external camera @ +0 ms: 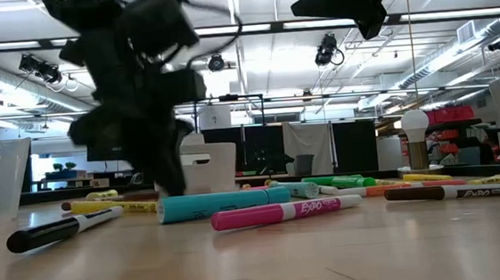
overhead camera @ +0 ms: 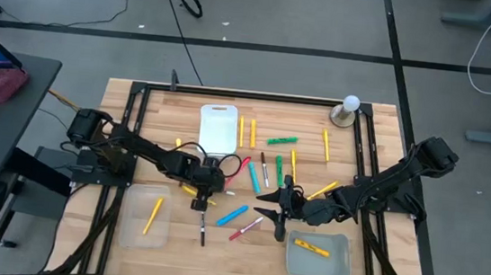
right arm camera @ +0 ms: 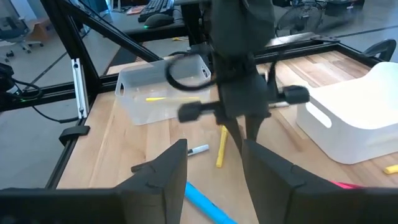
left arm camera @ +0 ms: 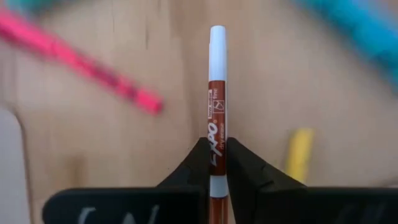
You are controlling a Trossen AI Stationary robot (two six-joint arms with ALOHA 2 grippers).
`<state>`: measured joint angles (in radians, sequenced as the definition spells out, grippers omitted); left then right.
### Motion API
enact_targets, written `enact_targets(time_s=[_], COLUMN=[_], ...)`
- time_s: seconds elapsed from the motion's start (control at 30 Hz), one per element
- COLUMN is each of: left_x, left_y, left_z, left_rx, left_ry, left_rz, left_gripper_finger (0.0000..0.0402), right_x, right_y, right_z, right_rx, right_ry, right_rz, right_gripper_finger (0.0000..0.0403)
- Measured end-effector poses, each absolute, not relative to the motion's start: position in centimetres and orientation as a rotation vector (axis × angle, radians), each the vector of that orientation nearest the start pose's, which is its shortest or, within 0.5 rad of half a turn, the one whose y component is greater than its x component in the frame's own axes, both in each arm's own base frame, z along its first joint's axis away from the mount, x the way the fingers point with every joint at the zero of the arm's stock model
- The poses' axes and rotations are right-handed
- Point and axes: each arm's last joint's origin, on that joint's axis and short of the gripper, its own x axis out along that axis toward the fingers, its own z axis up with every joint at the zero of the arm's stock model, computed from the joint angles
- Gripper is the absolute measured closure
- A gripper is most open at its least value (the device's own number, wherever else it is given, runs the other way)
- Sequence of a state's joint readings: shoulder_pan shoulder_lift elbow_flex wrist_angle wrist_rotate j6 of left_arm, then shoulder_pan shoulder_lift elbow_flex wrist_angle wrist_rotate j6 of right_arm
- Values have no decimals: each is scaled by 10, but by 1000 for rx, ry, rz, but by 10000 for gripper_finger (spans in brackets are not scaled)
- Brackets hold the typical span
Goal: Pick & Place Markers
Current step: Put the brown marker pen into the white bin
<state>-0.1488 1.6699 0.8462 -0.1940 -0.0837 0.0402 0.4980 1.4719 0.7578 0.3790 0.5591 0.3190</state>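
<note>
The left gripper (left arm camera: 212, 163) is clamped on a slim brown marker (left arm camera: 216, 99), its jaws pinched tight against the barrel near its middle while the far half of the marker runs straight out ahead of the fingers. The marker's long axis lies in line with the gripper's reach, white cap farthest from the wrist, and it appears to be held just above the wooden table (overhead camera: 381, 141). Just off to one side of the gripper sits a pink marker (left arm camera: 81, 65), angled across the held marker's line; to the other side a yellow marker (left arm camera: 297, 152) lies close beside the fingers, and a light blue marker (left arm camera: 354, 28) crosses farther ahead.

Done well, the lift should be straight up and slow: the hold is near the marker's middle, but the free end may still swing, and neighbours sit close enough to be nudged. A level carry toward the clear tray (overhead camera: 148, 214) near the left gripper's side, which already holds one yellow marker, looks the sensible route.

The right gripper (right arm camera: 214, 165) hovers above the table with its jaws apart and empty, facing the left gripper across the scatter. Beside its wrist a grey tray (overhead camera: 317, 253) holds a yellow marker too.
</note>
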Motion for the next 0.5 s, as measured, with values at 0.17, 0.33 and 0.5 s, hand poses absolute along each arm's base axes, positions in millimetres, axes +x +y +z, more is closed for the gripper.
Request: enact_targets(time_s=[0.17, 0.33, 0.5], left_x=[311, 314, 311], left_y=[-53, -50, -24], left_z=[181, 231, 275], left_rx=[168, 190, 157], left_ry=[971, 959, 921], left_rz=[-93, 33, 276], left_gripper_finger=[366, 369, 366], right_x=[276, 276, 276], right_y=[132, 132, 132], right_z=[221, 220, 220], right_rx=[144, 142, 142], right_ry=[277, 281, 281], right_rz=[-106, -106, -106], right_gripper_finger=[246, 246, 246])
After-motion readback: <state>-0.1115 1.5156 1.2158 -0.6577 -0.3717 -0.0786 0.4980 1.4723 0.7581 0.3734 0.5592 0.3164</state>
